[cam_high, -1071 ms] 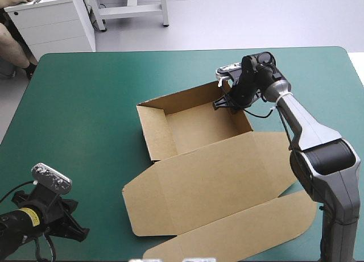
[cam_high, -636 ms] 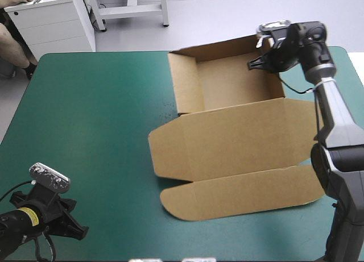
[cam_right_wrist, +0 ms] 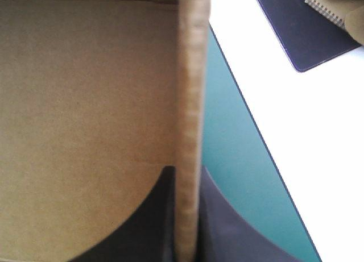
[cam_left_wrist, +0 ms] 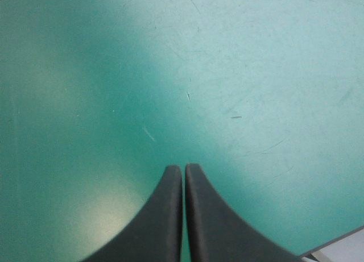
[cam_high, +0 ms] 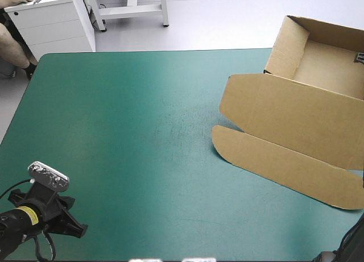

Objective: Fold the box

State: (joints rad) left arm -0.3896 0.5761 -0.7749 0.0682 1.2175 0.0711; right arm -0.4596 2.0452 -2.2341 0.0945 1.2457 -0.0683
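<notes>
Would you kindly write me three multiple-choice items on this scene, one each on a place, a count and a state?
1. Where on the teal-green cover is the box?
A) near-left corner
B) middle
C) far-right corner

2. How many grippers hold the box?
A) none
B) one
C) two

3. The left gripper is:
A) wide open
B) shut, empty
C) shut on the box

Answers:
1 C: the high view shows it at that corner.
2 B: only the right gripper pinches a wall.
3 B: its fingers meet over bare cover.
</notes>
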